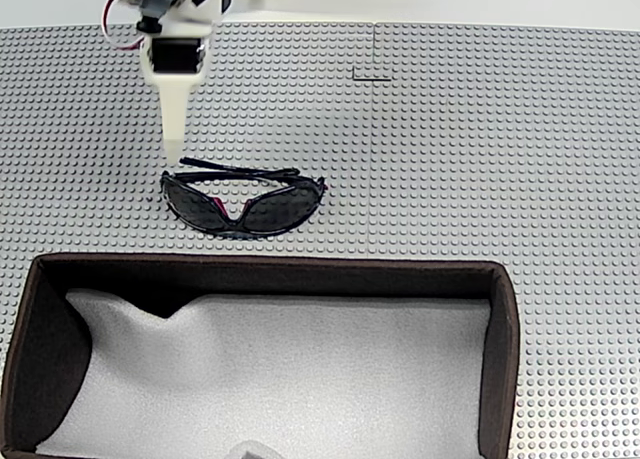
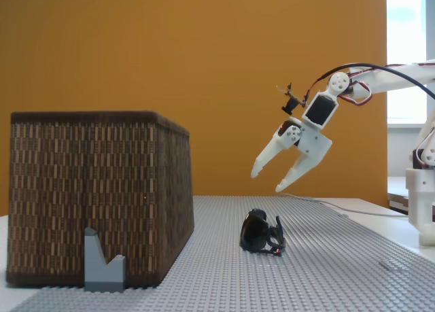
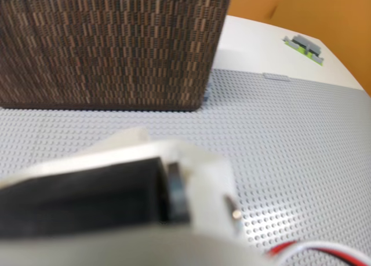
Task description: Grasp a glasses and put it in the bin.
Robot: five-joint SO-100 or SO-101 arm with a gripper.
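Evidently light, glossy and slippery, the glasses lie folded on the studded desk before the bin; the spread, empty pincer hovers above; the central bridge is judged best gripped.

I count one pair of glasses at centre left of a fixed view. One bin spans the bottom of that view. One gripper shows at centre right of a fixed view, with two fingers. One small grey block sits lower left there. One studded mat covers the table.
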